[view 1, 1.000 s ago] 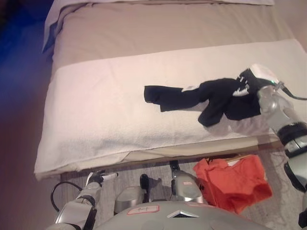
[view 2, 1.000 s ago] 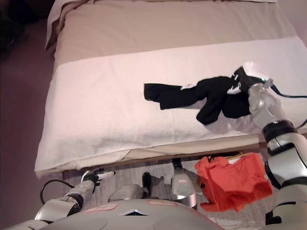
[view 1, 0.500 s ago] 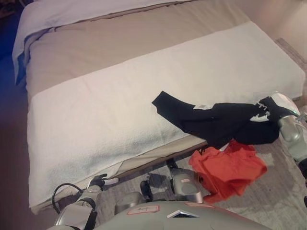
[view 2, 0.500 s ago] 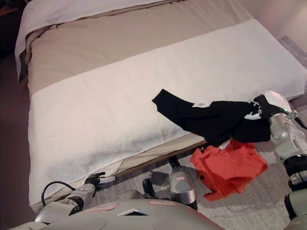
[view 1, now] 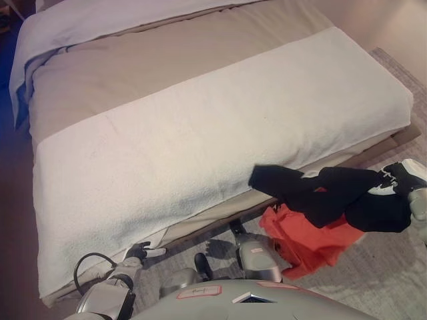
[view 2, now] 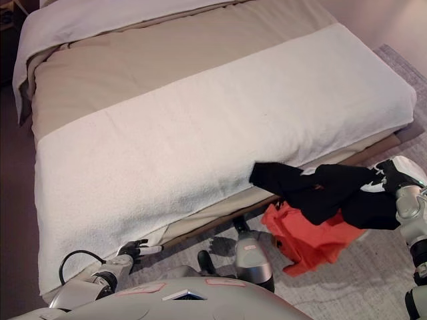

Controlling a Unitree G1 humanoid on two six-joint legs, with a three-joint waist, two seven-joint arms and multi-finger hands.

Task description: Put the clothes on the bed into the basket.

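A black garment (view 1: 333, 200) hangs in the air past the bed's near edge, stretched from my right hand (view 1: 400, 179) toward the bed. My right hand is shut on its right end, at the right edge of the view. Below the garment lies orange clothing (view 1: 310, 240), which covers the basket so that I cannot see it. The bed (view 1: 200, 133) has a white towel-like cover across its near half with no clothes on it. My left hand (view 1: 141, 251) hangs low by the bed's near left corner, its fingers relaxed and holding nothing.
A beige sheet (view 1: 167, 53) covers the far half of the bed, with a pale blanket (view 1: 80, 23) folded at its head. A grey rug (view 1: 393, 280) lies on the floor at the right, under the orange clothing.
My right hand has pulled the black garment off the bed, rightward and toward me, over the orange clothing. The camera has turned, so the whole view has shifted. My left hand stays low.
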